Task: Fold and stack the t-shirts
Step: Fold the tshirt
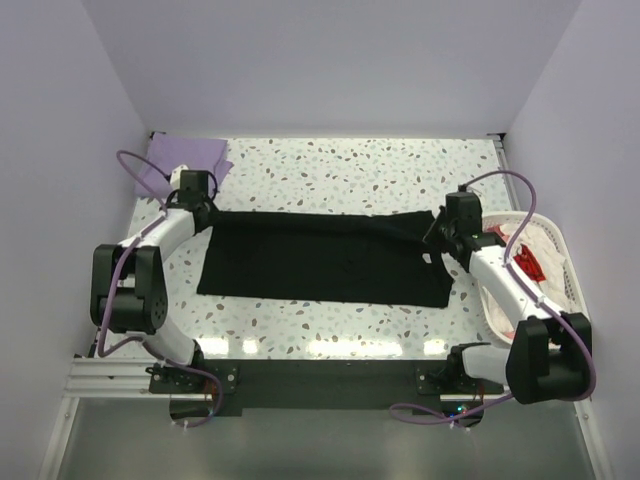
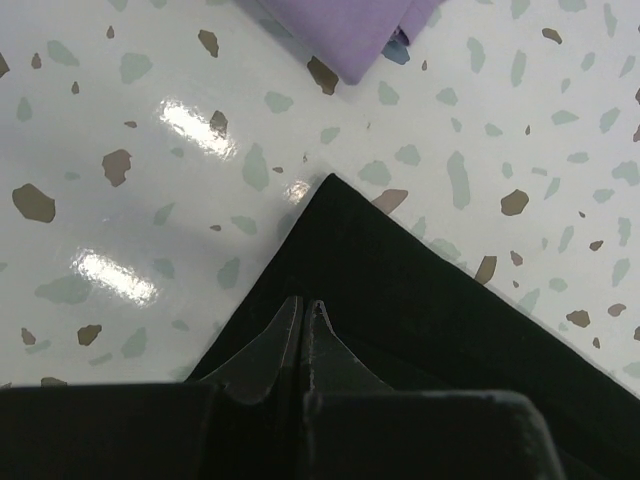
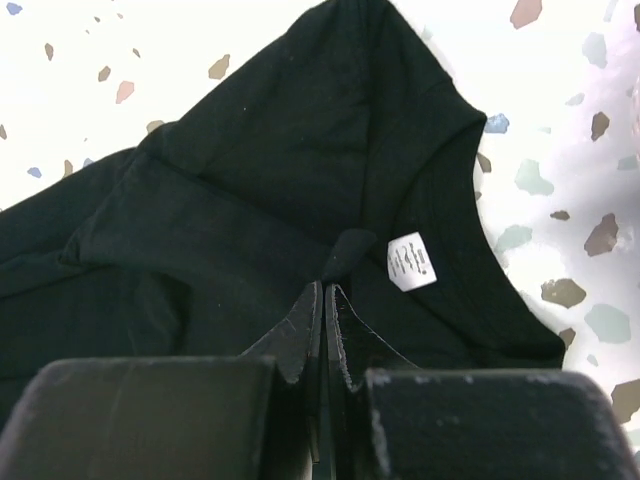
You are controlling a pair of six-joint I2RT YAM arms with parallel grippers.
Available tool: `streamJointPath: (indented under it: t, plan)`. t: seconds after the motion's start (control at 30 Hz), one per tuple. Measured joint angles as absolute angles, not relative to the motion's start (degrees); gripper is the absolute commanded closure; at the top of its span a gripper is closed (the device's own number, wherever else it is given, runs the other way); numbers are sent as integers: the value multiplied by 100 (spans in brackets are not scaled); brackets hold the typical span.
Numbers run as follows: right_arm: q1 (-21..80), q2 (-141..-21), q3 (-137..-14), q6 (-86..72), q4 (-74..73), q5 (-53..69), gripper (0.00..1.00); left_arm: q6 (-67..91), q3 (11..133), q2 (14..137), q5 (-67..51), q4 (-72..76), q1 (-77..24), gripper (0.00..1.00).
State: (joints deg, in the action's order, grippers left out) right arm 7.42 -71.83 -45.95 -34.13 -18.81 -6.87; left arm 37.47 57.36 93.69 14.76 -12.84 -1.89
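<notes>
The black t-shirt (image 1: 320, 265) lies flat as a long band across the middle of the table (image 1: 350, 165), already doubled along its length. Its collar end, with the small white neck label (image 3: 411, 262), points toward the robot's right.

The right gripper (image 3: 326, 288) sits on that collar end, just beside the label. Its jaws are closed tight on a small raised pucker of black cloth. The hold there is probably meant to pull this end straight.

The left gripper (image 2: 305, 305) is at the opposite end of the black t-shirt, just inside its far corner. Its jaws are pressed together with the tips on the cloth. The wrist view does not show whether any cloth is caught between them. With both ends held, the far edge runs straight, which would keep the band from bunching as it is folded.

Beyond that far left corner lies the lavender t-shirt (image 2: 350, 30), a little apart from the black one and seemingly already folded. To the right of the collar end stands the white basket (image 1: 560, 240) of other clothes.
</notes>
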Motion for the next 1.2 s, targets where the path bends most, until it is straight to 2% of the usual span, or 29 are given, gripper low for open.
streamJointPath:
  t: [1.2]
  plan:
    - [762, -6086, -3684, -3395, -2185, -499, 100, 4001, 4670, 8530, 1496, -1122, -134, 100]
